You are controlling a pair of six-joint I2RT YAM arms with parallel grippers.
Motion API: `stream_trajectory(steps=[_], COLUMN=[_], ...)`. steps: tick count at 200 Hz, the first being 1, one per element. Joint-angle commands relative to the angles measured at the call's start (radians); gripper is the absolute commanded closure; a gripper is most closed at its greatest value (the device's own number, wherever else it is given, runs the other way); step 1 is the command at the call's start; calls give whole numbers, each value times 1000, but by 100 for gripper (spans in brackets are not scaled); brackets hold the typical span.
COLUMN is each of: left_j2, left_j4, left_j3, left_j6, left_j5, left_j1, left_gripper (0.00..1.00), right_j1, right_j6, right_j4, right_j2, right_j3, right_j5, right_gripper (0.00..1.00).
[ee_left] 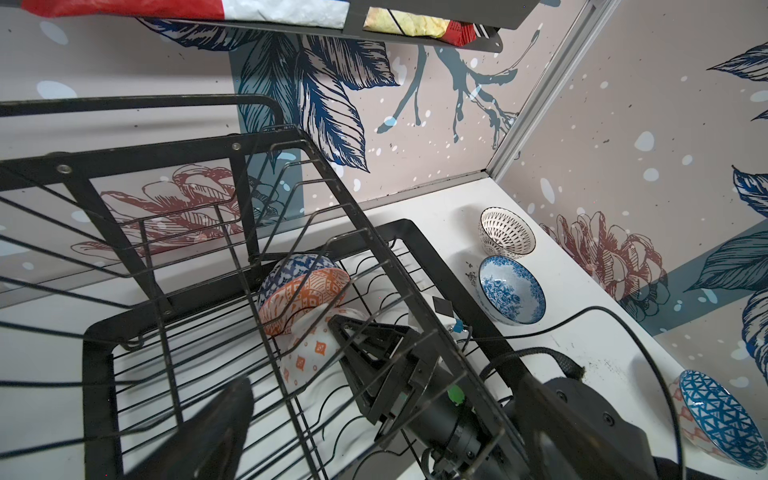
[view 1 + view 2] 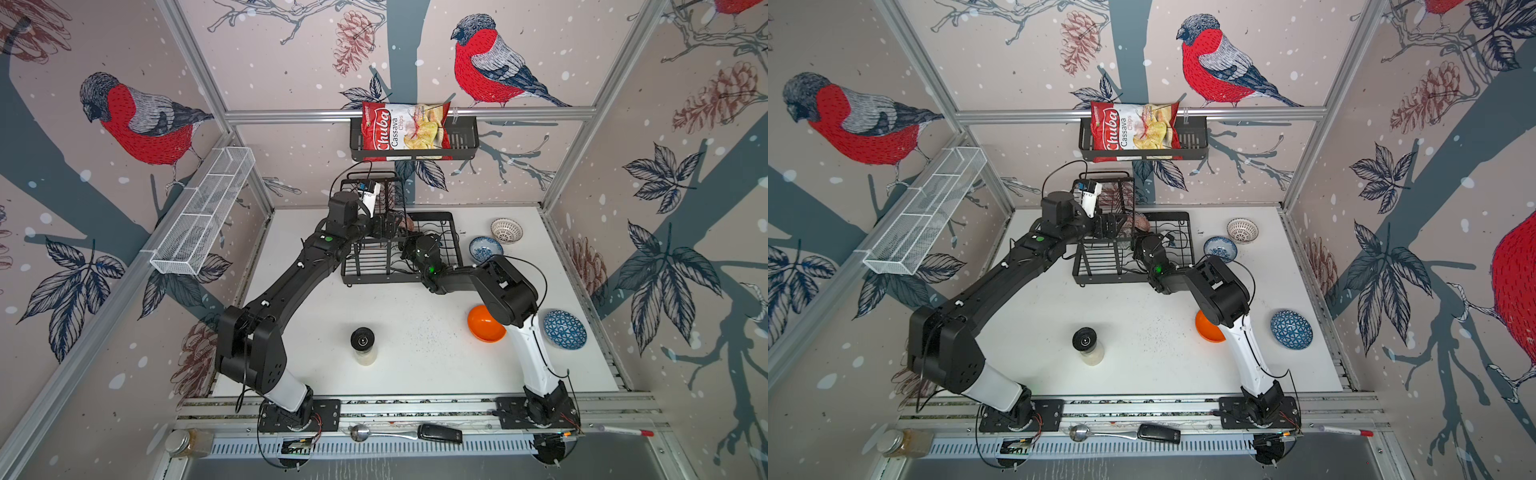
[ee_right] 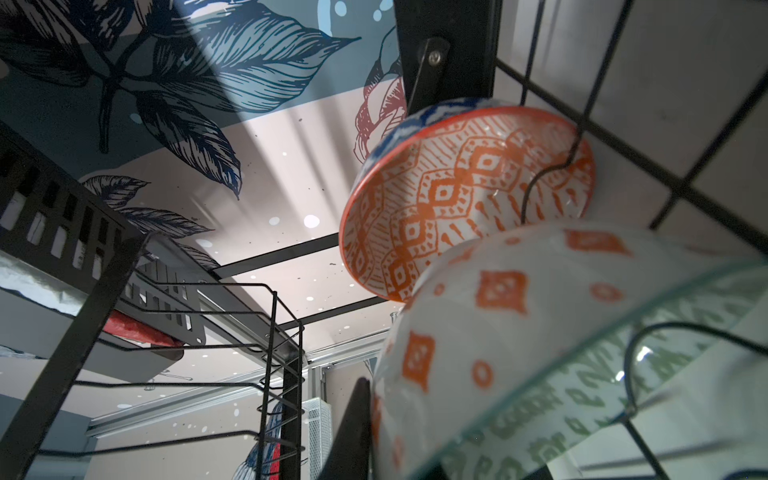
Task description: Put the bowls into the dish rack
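The black wire dish rack stands at the back of the table. In its lower tray an orange-white patterned bowl stands on edge. Against it leans a bowl, white with orange diamonds outside and grey-green patterned inside; my right gripper is shut on its rim, one finger showing. My left gripper hangs open at the upper basket, holding nothing. On the table lie a white lattice bowl, a blue floral bowl, an orange bowl and a blue geometric bowl.
A black wall basket with a chips bag hangs above the rack. A white mesh shelf runs along the left wall. A black-lidded jar stands at mid table. A spoon and glass jar lie on the front rail.
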Motion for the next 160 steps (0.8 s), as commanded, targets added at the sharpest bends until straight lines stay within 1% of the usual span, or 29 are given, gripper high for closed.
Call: stream_trajectory(steps=[1, 83, 160], left_j2=[3, 6, 12], left_j4=[18, 18, 17], left_j3=[3, 2, 2], left_j6=[1, 1, 0], left_j5=[-6, -11, -22], left_j1=[-3, -4, -8], left_gripper=[2, 2, 2], right_j1=[9, 8, -9], right_j6=[37, 86, 84], right_j4=[-161, -172, -161], right_j2=[-9, -19, -11], right_j3=[-11, -24, -11], right_j5=[-43, -44, -62], right_gripper=[86, 81, 79])
